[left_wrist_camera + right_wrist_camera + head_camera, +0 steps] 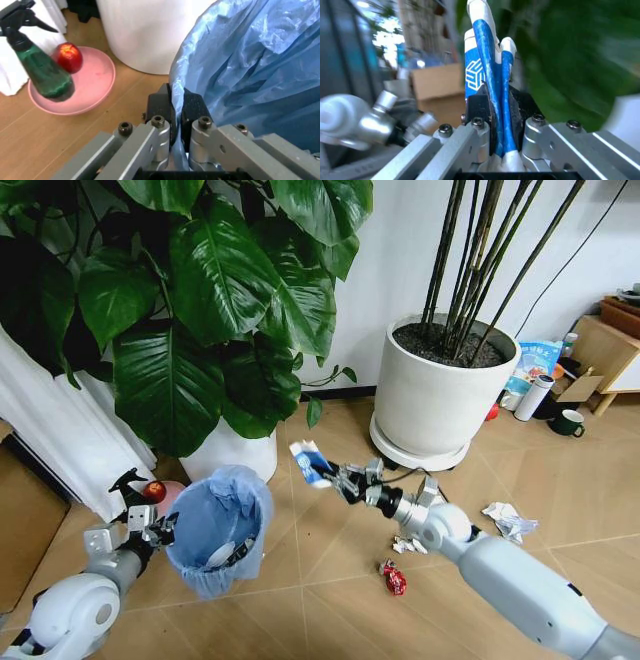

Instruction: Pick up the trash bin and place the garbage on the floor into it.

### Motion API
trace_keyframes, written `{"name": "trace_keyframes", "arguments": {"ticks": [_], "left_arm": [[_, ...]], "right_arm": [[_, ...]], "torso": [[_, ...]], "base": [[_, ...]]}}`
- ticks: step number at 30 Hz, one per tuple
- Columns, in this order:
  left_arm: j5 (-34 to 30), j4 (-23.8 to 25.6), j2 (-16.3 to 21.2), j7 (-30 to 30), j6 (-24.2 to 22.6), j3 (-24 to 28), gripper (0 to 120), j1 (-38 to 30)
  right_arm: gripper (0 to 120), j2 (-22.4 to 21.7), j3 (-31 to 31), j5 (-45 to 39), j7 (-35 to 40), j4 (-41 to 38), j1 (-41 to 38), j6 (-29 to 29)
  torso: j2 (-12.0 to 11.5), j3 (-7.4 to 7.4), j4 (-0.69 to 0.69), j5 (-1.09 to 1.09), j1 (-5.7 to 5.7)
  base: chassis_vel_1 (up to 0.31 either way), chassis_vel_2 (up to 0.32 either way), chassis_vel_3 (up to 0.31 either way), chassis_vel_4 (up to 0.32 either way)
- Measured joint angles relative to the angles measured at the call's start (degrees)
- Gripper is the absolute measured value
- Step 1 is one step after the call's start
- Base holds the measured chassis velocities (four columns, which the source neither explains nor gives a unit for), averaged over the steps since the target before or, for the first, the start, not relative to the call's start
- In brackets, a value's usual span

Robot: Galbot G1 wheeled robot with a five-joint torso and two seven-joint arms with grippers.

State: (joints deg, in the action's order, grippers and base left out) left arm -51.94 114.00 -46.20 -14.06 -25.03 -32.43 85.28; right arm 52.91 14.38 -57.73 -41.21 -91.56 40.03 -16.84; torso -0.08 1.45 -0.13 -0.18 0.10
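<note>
The right gripper (333, 472) is pinching a flattened blue-and-white carton piece of garbage (309, 461), its black pads pressed tight against both flat faces in the right wrist view (492, 112). The piece's long axis is running straight out of the claw, its free end pointing toward the big-leafed plant and up off the wood-look floor (330, 580). Just beyond that free end, and lower, the small dark trash bin lined with crinkly light-blue plastic (218, 525) is hanging tilted, mouth opening toward the carton. The left gripper (160, 528) is clamped on the bin's near rim, fingers (159, 107) closed over the bag's edge. Beside that claw are sitting a pink plate (95, 84), a red apple (68, 57) and a green spray bottle (42, 67). Below the right arm, a red crushed wrapper (394, 578), small white scraps (406, 545) and a crumpled white paper wad (508, 521) are lying on open floor, well apart from the white plant pots (435, 395).
</note>
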Motion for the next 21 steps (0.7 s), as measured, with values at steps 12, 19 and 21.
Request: {"name": "trace_keyframes", "arguments": {"ticks": [12,19,21], "left_arm": [[-2.1,0.0,1.9,0.0,-0.1,2.6,0,-1.9],[-3.2,0.7,2.2,0.1,-0.3,2.6,0,-2.0],[-3.6,0.9,2.3,0.1,-0.3,2.6,0,-2.0]], "right_arm": [[6,7.8,14.3,-2.1,-2.0,7.6,-8.9,0.1],[14,10.4,17.8,0.4,-1.8,12.2,-10.9,0.4],[20,10.4,18.5,1.1,-1.4,12.8,-11.2,1.0]], "torso": [[0.0,0.01,0.01,0.0,0.0],[0.0,0.01,0.01,-0.01,0.0],[0.0,0.01,0.0,0.0,0.0]], "base": [[0.0,0.0,0.0,0.0],[0.0,0.0,0.0,0.0],[0.0,0.0,0.0,0.0]]}}
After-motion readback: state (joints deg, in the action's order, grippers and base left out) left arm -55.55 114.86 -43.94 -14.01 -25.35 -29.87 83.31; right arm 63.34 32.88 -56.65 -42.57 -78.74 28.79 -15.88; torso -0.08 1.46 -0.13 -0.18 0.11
